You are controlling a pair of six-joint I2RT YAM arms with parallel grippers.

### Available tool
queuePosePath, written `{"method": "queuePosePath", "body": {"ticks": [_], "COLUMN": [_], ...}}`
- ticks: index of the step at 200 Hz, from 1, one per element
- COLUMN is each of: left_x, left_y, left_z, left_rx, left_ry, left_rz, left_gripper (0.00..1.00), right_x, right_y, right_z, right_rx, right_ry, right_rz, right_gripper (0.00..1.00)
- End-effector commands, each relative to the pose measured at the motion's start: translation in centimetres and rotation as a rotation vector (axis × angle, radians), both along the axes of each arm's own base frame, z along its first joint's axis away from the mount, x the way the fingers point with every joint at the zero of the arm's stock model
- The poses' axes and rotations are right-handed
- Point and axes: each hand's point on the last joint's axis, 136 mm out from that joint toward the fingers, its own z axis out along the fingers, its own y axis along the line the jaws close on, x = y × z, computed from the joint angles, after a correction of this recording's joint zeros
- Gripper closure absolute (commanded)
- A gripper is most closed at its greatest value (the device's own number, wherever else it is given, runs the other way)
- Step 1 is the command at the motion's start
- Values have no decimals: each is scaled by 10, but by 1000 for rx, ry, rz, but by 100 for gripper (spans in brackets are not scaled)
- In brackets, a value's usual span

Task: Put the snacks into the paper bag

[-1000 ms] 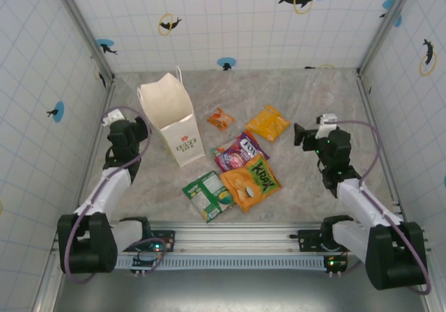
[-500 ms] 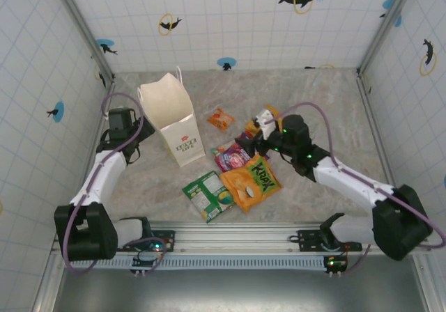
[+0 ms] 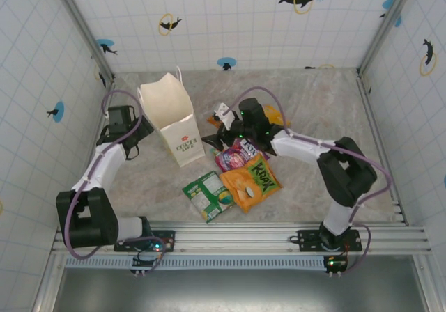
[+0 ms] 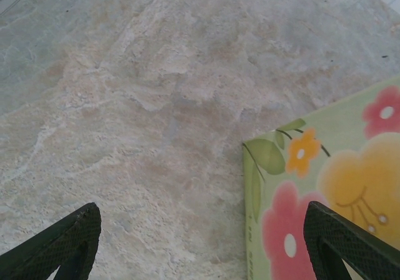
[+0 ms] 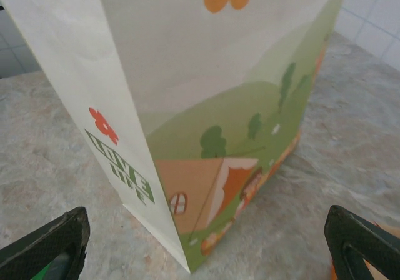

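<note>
**Both hands wide open beside the bag**

Snacks lie on the bench (image 3: 306,103) right of the bag (image 3: 171,120), from mid-bench toward the near edge: green packet (image 3: 208,196) nearest that edge; big orange packet (image 3: 251,180) touching it; purple packet (image 3: 237,156) just behind; yellow packet (image 3: 275,120) partly under the right arm (image 3: 306,145). That arm reaches leftward across the snacks; right hand (image 3: 214,132) is well above the bench, fingers spread wide, empty, facing the bag's printed side. Left hand (image 3: 141,136) is at the bag's left side, fingers wide, empty, over bare bench by its bottom corner. The bag stands upright toward the far left corner, mouth open; what it holds I cannot tell.
</note>
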Motion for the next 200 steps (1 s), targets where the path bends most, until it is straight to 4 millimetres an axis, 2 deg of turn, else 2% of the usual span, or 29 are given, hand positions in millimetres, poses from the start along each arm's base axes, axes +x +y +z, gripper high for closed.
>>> {"method": "queuePosePath", "body": {"ticks": [1, 29, 52, 107, 118, 122, 153, 178, 200], "left_x": [14, 26, 35, 54, 56, 65, 73, 71, 63], "left_y": [8, 5, 0, -15, -18, -19, -24, -18, -6], "left_z": [11, 6, 3, -8, -12, 0, 1, 4, 12], "left_rx": [28, 9, -17, -91, -105, -108, -133, -103, -36], "left_ry": [-33, -29, -35, -39, -34, -67, -76, -72, -58], "left_rz": [15, 0, -22, -80, -94, -98, -119, -98, -64], "left_gripper": [14, 14, 15, 16, 17, 17, 18, 18, 17], "right_x": [-5, -11, -24, -62, -63, -63, -63, -62, -57], "right_y": [27, 45, 53, 56, 56, 56, 56, 51, 36], "right_z": [5, -8, -14, -26, -28, -28, -28, -20, -5], "right_rx": [19, 5, 0, -16, -18, -17, -11, -9, 12], "right_ry": [-17, -14, 3, 14, 16, 19, 40, 26, 26], "right_rz": [95, 131, 169, 205, 198, 195, 184, 164, 120], "right_gripper": [0, 1, 4, 10, 10, 10, 11, 11, 11]}}
